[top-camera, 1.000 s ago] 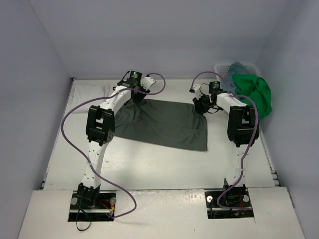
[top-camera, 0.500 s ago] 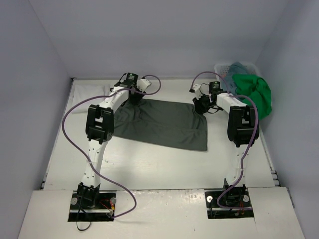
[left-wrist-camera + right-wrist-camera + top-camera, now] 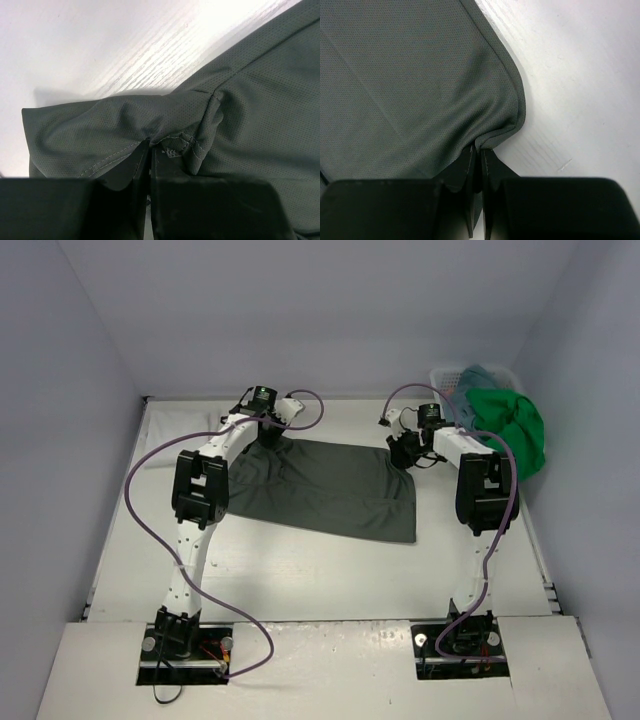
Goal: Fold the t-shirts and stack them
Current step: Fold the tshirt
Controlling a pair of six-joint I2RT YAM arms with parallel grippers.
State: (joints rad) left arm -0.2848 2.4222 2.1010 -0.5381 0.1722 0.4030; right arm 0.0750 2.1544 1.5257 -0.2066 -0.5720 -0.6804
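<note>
Grey-green t-shirt (image 3: 330, 490) spreads nearward from its far edge, left gripper (image 3: 150, 146) and right gripper (image 3: 476, 150) each clamping one far corner.

My left arm (image 3: 203, 490) and right arm (image 3: 486, 490) rise from their bases to raised elbows, and the forearms angle inward with the wrists tipped down. My left gripper (image 3: 151, 146) has its fingers pressed together on a fold of the dark grey-green shirt (image 3: 260, 100). My right gripper (image 3: 476, 150) is closed too, pinching that shirt's edge.
</note>
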